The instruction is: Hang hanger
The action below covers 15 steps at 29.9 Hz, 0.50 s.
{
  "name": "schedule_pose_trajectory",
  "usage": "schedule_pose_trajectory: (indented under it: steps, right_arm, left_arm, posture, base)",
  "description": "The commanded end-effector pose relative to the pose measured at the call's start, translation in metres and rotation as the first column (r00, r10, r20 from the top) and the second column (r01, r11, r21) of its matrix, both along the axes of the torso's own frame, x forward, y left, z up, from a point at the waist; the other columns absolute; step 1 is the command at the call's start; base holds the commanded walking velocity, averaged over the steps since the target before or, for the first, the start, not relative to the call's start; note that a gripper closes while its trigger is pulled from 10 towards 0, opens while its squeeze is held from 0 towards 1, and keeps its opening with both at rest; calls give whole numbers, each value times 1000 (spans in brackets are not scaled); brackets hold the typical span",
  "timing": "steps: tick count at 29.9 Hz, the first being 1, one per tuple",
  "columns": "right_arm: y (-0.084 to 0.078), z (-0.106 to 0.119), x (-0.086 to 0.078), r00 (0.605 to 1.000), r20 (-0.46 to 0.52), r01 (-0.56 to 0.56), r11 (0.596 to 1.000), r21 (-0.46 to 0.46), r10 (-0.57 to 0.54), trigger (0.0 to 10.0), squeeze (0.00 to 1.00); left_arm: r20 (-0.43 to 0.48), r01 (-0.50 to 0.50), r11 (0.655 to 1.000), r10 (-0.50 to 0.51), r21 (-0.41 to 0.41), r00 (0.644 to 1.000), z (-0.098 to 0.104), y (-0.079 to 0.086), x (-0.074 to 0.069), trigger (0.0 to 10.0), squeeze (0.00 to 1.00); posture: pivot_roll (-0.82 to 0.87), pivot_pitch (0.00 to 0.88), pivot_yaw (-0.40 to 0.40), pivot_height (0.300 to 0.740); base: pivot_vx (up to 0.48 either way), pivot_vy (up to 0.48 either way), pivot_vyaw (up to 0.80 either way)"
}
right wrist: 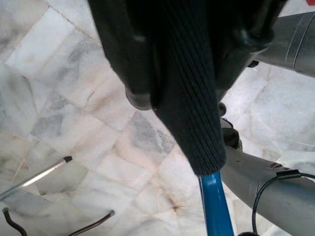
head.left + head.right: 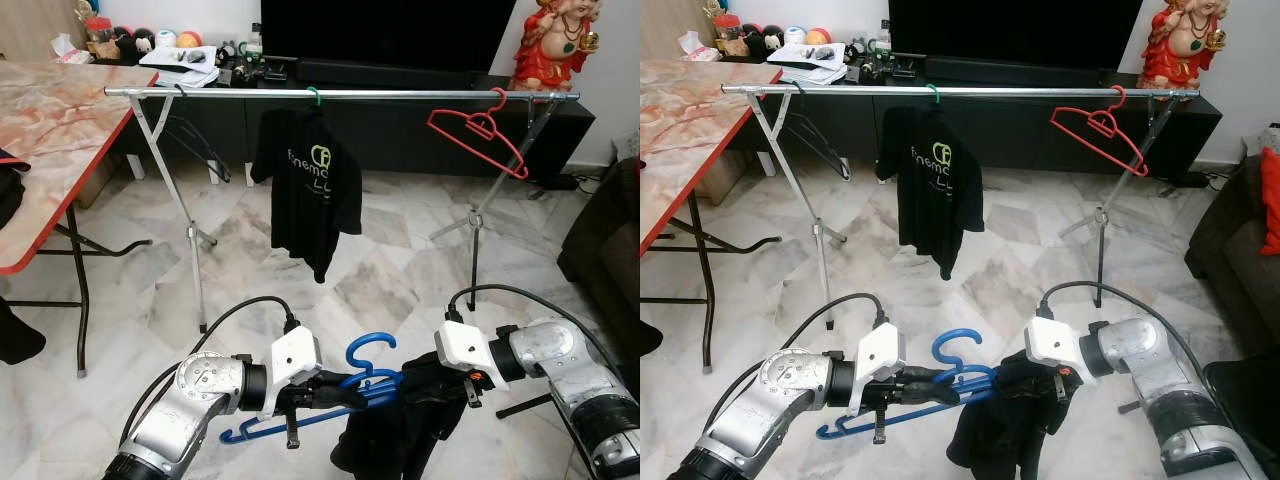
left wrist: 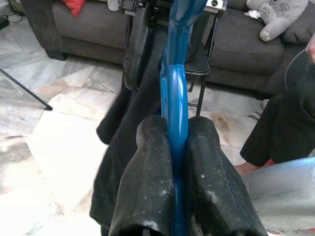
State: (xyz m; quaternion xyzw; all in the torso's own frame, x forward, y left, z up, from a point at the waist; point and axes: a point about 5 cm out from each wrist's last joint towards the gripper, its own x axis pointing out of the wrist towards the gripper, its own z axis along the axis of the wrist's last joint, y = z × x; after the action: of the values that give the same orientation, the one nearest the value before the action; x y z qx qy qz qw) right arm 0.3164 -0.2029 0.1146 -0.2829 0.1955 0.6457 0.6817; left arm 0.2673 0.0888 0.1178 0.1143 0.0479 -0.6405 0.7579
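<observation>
Left tool (image 2: 335, 393) is pinching the blue plastic hanger (image 2: 330, 395) w/ both black fingers (image 3: 147, 182) pressing tight on its flat bar, holding it low over the white marble floor (image 2: 390, 270), hook curling upward. Right tool (image 2: 440, 385) is sitting just beside it, buried in the dark ribbed garment (image 2: 400, 430) that's draping off the hanger's right end; can't tell whether those fingers are spread or pressed together, fabric is sitting between them in the right wrist view, w/ the blue bar poking out below the cloth. Well ahead, the silver metal clothes rail (image 2: 340, 94) is standing across the room on splayed legs, carrying a black T-shirt w/ light logo (image 2: 310, 185) on a green-hooked hanger near the middle and an empty red plastic hanger (image 2: 480, 135) tilting toward the right end. On the left, the marble-patterned red-edged tabletop (image 2: 55, 140) is running along the side; a black TV cabinet (image 2: 420, 110) is sitting behind the rail.
</observation>
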Motion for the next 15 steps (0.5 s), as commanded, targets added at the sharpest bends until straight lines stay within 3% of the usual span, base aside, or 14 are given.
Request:
schedule_pose_trajectory:
  steps: [1, 15]
  right_arm:
    - [3, 1, 0, 1000, 2, -16, 1000, 7, 16, 0, 0]
    - [6, -3, 0, 1000, -7, -9, 1000, 19, 9, 0, 0]
  left_arm:
    - [58, 36, 999, -34, -38, 998, 15, -8, 1, 10000, 0]
    - [61, 34, 999, -32, -39, 998, 16, -10, 2, 10000, 0]
  posture:
    - [-34, 96, -71, 740]
    - [-33, 98, -69, 740]
  base:
    - [0, 0, 0]
    - [0, 0, 0]
